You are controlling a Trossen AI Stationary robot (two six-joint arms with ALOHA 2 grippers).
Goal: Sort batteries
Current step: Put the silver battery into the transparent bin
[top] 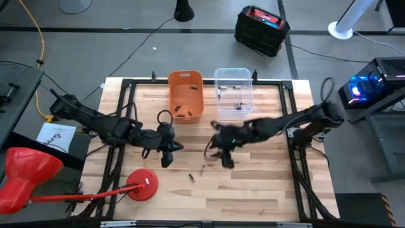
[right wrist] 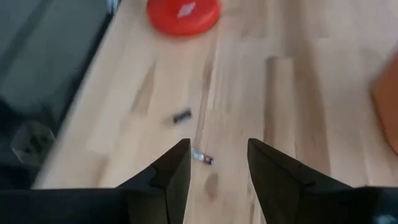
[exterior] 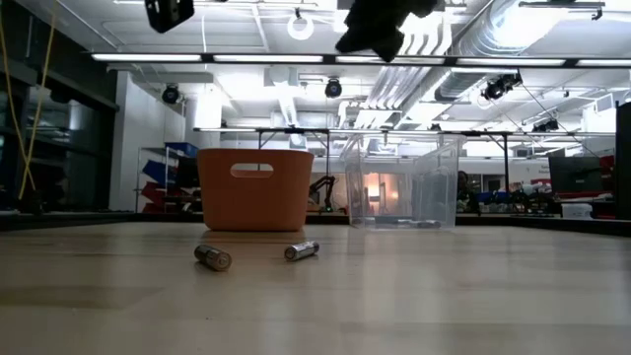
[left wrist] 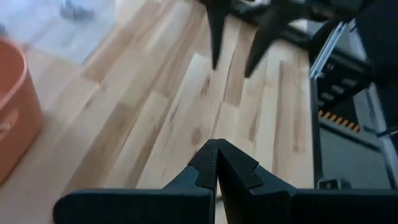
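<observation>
Two small batteries lie on their sides on the wooden table near its front: a dark one (top: pixel 190 178) (exterior: pixel 212 257) (right wrist: pixel 181 116) and a silvery one (top: pixel 202 170) (exterior: pixel 302 250) (right wrist: pixel 202 157). More batteries rest on the floors of the orange bin (top: pixel 185 95) and the clear bin (top: pixel 234 92) at the back. My right gripper (top: pixel 219 157) (right wrist: pixel 217 165) hangs open and empty above the table, just behind and right of the two loose cells. My left gripper (top: pixel 168 155) (left wrist: pixel 216 168) is shut on nothing, held above the table left of them.
A red round lamp base (top: pixel 144 185) (right wrist: pixel 183 12) stands at the front left of the table, and its red shade (top: pixel 25 174) lies off the table's left side. Black frame rails (top: pixel 297 152) run along the table's edges. Bare wood lies between the two grippers.
</observation>
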